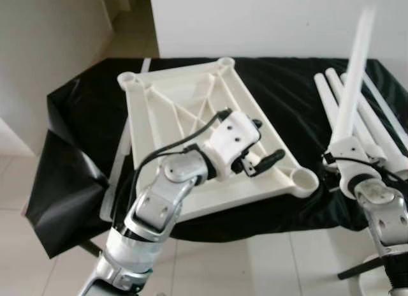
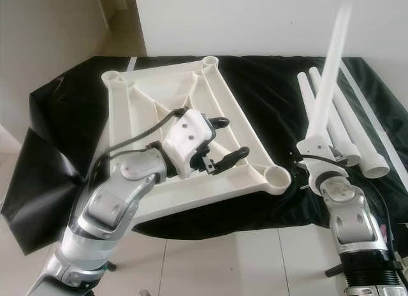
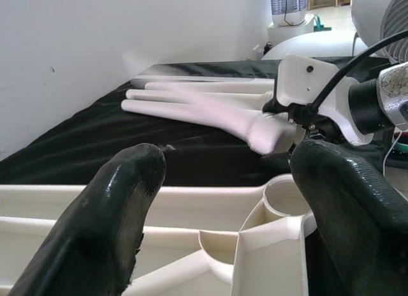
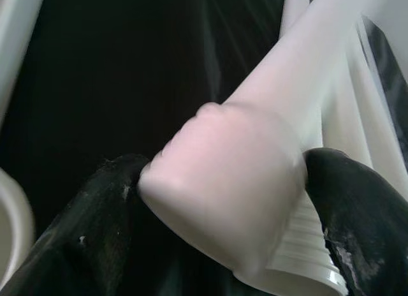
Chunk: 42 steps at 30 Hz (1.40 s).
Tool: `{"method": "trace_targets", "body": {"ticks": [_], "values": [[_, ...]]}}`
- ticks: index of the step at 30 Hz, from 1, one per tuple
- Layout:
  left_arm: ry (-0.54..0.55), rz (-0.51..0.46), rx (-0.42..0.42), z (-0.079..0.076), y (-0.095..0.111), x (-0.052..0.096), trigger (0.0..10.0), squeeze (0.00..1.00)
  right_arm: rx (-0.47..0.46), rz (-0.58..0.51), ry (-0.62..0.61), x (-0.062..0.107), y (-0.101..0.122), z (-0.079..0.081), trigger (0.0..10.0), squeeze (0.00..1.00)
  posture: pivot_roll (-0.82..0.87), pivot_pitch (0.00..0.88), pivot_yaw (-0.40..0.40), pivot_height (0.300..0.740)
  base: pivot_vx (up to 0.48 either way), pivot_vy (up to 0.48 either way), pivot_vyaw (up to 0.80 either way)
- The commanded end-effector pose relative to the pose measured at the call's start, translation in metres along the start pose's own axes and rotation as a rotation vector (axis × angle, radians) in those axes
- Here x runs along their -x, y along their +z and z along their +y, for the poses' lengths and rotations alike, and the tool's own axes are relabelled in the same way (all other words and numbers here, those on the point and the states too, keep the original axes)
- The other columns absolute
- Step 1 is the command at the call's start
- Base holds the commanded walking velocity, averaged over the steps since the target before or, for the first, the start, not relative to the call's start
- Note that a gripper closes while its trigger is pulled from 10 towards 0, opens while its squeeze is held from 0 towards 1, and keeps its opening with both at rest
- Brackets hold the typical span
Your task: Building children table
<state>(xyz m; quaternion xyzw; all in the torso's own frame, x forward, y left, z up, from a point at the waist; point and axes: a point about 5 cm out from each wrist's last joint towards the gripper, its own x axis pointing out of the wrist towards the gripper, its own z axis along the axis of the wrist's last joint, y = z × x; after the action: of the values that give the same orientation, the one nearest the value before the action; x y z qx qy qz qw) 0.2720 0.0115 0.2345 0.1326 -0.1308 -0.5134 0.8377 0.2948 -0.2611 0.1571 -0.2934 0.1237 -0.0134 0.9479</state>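
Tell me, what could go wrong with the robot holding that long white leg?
1. The right gripper pinches the raised table leg only at its bottom end, so it might tip or slip.
2. Swinging it could knock the spare legs lying beside it.
3. The left gripper hovers open over the tabletop, so it may shift when the leg presses into the corner socket.

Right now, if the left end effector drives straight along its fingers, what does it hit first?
Probably the white table legs beyond the tabletop frame: the open left end effector hovers over the frame, aimed past its right edge. Beyond it are the right end effector and the table leg it holds. Depth is unclear.
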Motion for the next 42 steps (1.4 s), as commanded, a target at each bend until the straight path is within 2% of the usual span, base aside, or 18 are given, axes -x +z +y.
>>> {"method": "trace_targets", "body": {"ticks": [1,8,9,11,12,18,21,22,23,26,29,33,35,39,41,42], "values": [[0.018,-0.016,-0.013,0.001,0.007,0.000,10.0,0.00,0.002,-0.004,0.021,0.001,0.002,0.002,10.0,1.00,-0.07,0.067,0.010,0.740,0.000,0.000,0.00],[0.019,-0.023,-0.009,0.001,0.008,-0.001,10.0,0.00,0.027,-0.025,0.019,0.001,0.004,0.002,10.0,1.00,-0.07,0.062,0.011,0.740,0.000,0.000,0.00],[0.019,-0.024,-0.009,0.001,0.008,-0.001,10.0,0.00,0.033,-0.030,0.017,0.001,0.005,0.002,10.0,0.78,-0.07,0.062,0.011,0.740,0.000,0.000,0.00],[0.018,-0.024,-0.008,0.000,0.008,-0.001,10.0,0.00,0.031,-0.033,0.025,0.001,0.005,0.003,10.0,0.78,-0.07,0.061,0.011,0.740,0.000,0.000,0.00],[0.017,-0.024,-0.009,0.000,0.008,-0.001,10.0,0.00,0.037,-0.035,0.025,0.001,0.005,0.003,10.0,0.00,-0.07,0.059,0.010,0.740,0.000,0.000,0.00],[0.014,-0.023,-0.010,0.000,0.008,-0.001,10.0,0.00,0.019,-0.042,0.018,0.001,0.005,0.004,10.0,0.00,-0.07,0.053,0.012,0.740,0.000,0.000,0.00],[0.015,-0.025,-0.022,0.000,0.008,-0.001,10.0,0.00,-0.096,-0.080,-0.047,0.001,0.009,-0.002,10.0,0.00,-0.07,0.046,0.010,0.740,0.000,0.000,0.00],[0.015,-0.025,-0.022,0.000,0.008,-0.001,10.0,0.00,-0.096,-0.080,-0.047,0.001,0.009,-0.002,10.0,0.00,-0.07,0.046,0.010,0.740,0.000,0.000,0.00],[0.022,-0.026,-0.036,0.001,0.008,-0.001,10.0,0.00,-0.186,-0.107,-0.109,0.001,0.012,-0.007,10.0,0.00,-0.07,0.047,0.009,0.740,0.000,0.000,0.00],[0.025,-0.026,-0.040,0.001,0.008,-0.001,10.0,0.00,-0.219,-0.112,-0.128,0.001,0.012,-0.009,10.0,0.00,-0.07,0.047,0.009,0.740,0.000,0.000,0.00],[0.037,-0.015,-0.069,0.003,0.006,0.000,10.0,0.00,-0.354,-0.119,-0.238,0.005,0.003,-0.015,10.0,0.00,-0.07,0.052,0.004,0.740,0.000,0.000,0.00],[0.039,-0.011,-0.080,0.002,0.005,0.000,10.0,0.00,-0.385,-0.107,-0.264,0.006,-0.002,-0.017,10.0,0.00,-0.07,0.053,0.005,0.740,0.000,0.000,0.00],[0.035,-0.008,-0.098,0.001,0.005,0.000,10.0,0.00,-0.419,-0.053,-0.303,0.005,-0.015,-0.023,10.0,0.00,-0.07,0.055,0.011,0.740,0.000,0.000,0.00],[0.034,-0.007,-0.105,0.000,0.005,-0.001,10.0,0.00,-0.427,-0.041,-0.315,0.004,-0.019,-0.025,10.0,0.00,-0.07,0.054,0.013,0.740,0.000,0.000,0.00],[0.036,-0.008,-0.116,-0.001,0.005,-0.002,10.0,0.00,-0.470,-0.053,-0.327,0.000,-0.019,-0.028,10.0,0.00,-0.07,0.053,0.014,0.740,0.000,0.000,0.00],[0.040,-0.007,-0.125,-0.001,0.005,-0.003,10.0,0.00,-0.497,-0.069,-0.314,-0.003,-0.016,-0.027,10.0,0.77,-0.07,0.050,0.018,0.740,0.000,0.000,0.00]]}}
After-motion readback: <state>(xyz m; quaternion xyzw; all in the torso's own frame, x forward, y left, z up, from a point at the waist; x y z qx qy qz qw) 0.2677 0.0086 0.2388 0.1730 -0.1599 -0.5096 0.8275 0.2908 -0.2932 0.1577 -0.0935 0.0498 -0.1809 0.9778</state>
